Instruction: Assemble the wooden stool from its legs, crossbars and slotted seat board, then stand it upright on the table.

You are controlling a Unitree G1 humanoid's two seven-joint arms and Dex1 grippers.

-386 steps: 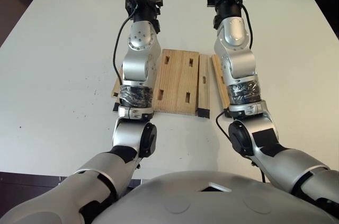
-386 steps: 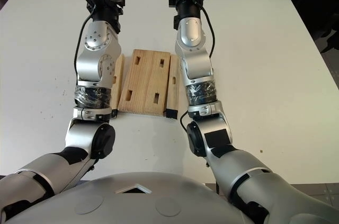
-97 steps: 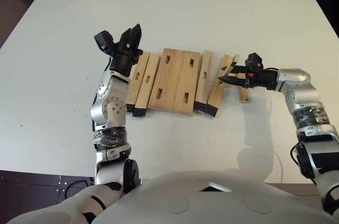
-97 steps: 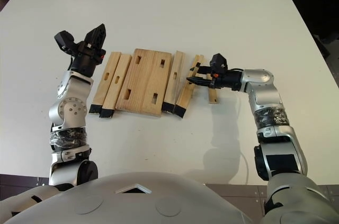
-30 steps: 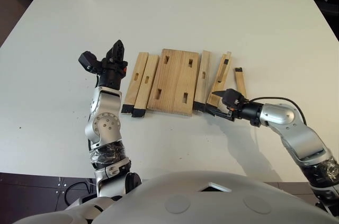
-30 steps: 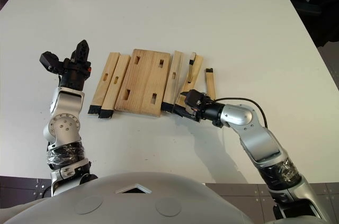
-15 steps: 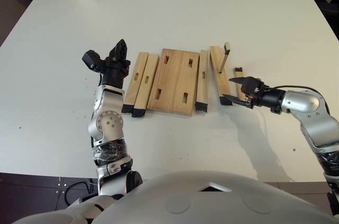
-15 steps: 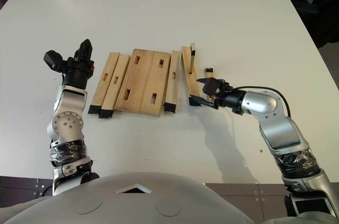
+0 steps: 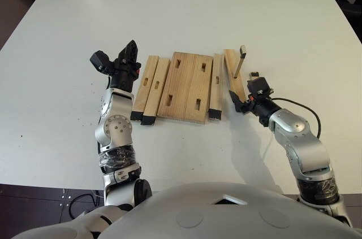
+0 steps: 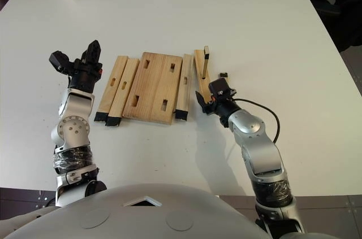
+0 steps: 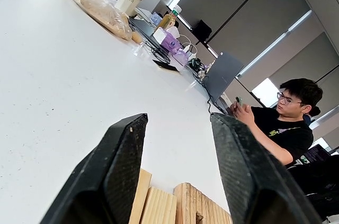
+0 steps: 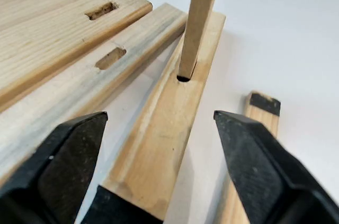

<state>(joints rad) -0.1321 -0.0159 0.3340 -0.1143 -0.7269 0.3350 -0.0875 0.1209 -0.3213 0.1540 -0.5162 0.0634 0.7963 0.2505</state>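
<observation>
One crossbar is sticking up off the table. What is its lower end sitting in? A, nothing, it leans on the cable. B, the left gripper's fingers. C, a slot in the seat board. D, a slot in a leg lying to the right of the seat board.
D: the crossbar stands with its lower end in the slot of the leg, right of the seat board.

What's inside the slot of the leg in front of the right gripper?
A thin crossbar stands in the leg slot. Its lower end is hidden inside, so its depth can't be seen.
</observation>
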